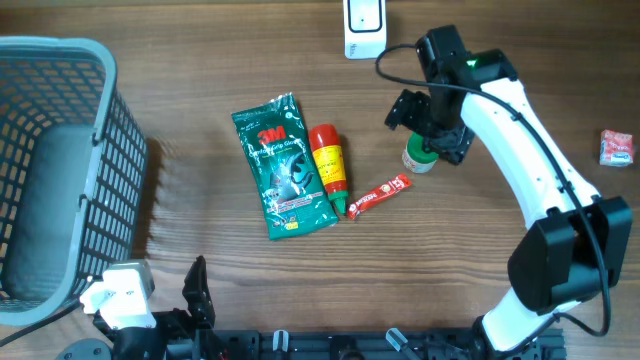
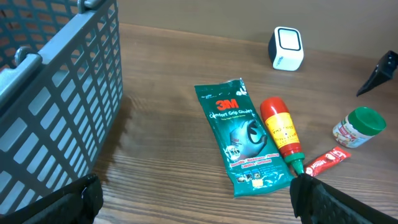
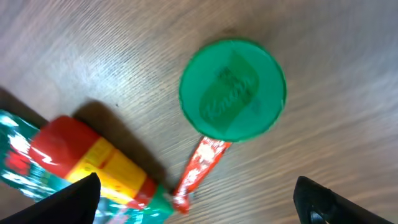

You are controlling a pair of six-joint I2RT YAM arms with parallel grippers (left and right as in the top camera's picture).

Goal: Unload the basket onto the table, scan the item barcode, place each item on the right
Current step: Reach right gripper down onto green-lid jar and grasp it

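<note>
Closest to the lens in the right wrist view are the two dark fingertips (image 3: pixel 78 198) of the right end effector (image 3: pixel 196 196). They stand wide apart at the lower corners with nothing between them. Below them a small jar with a green lid (image 3: pixel 232 89) stands upright on the wooden table (image 3: pixel 336 43), touched by neither finger. Seen from overhead, this end effector hangs over the jar, which sits at about 3 o'clock from the other goods.

A red sachet (image 1: pixel 380 196) lies just beside the jar at its 7 o'clock. At the sachet's 9 o'clock lies a red and yellow squeeze bottle (image 1: pixel 328 168), green cap toward 6 o'clock. The bottle rests against the edge of a green 3M Comfort Grip Gloves packet (image 1: pixel 283 165).

A white barcode scanner (image 1: pixel 364 25) stands at the table's 12 o'clock edge, well apart from the jar. A grey mesh basket (image 1: pixel 60 170) fills the 9 o'clock side. A small red packet (image 1: pixel 617 147) lies alone at 3 o'clock.

The left end effector (image 2: pixel 199 202) sits at 7 o'clock, its fingers spread and holding nothing.
</note>
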